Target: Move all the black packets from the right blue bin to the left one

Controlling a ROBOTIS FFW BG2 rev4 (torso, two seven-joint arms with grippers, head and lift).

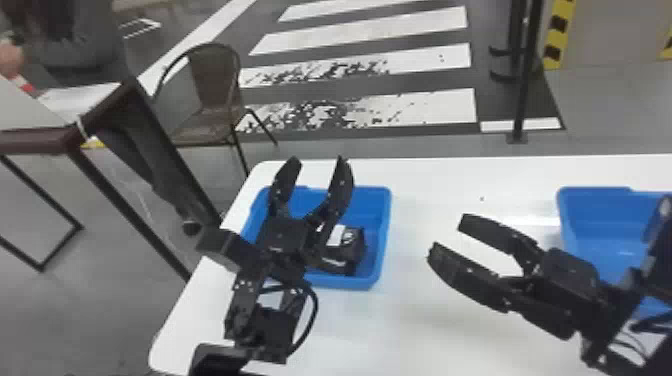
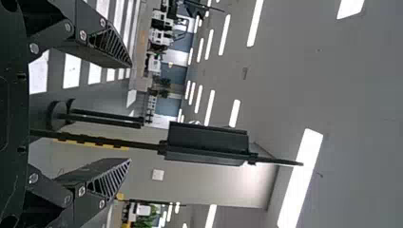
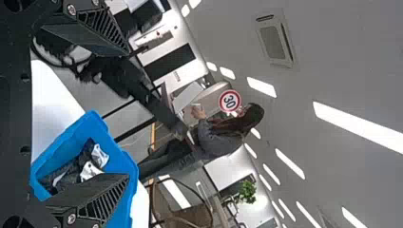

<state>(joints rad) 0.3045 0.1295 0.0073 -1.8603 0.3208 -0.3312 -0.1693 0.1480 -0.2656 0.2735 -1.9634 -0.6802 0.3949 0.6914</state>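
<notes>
In the head view my left gripper stands open above the left blue bin, nothing between its fingers. Black packets with white labels lie in that bin, partly hidden by the left arm. My right gripper is open over the table between the bins, pointing left. The right blue bin shows bare blue wall and floor; the right arm hides part of it. The left wrist view has the open left gripper. In the right wrist view, the open right gripper faces a blue bin holding packets.
Both bins stand on a white table, whose left edge runs close by the left bin. Beyond the table are a brown chair, a dark-framed desk and a black post.
</notes>
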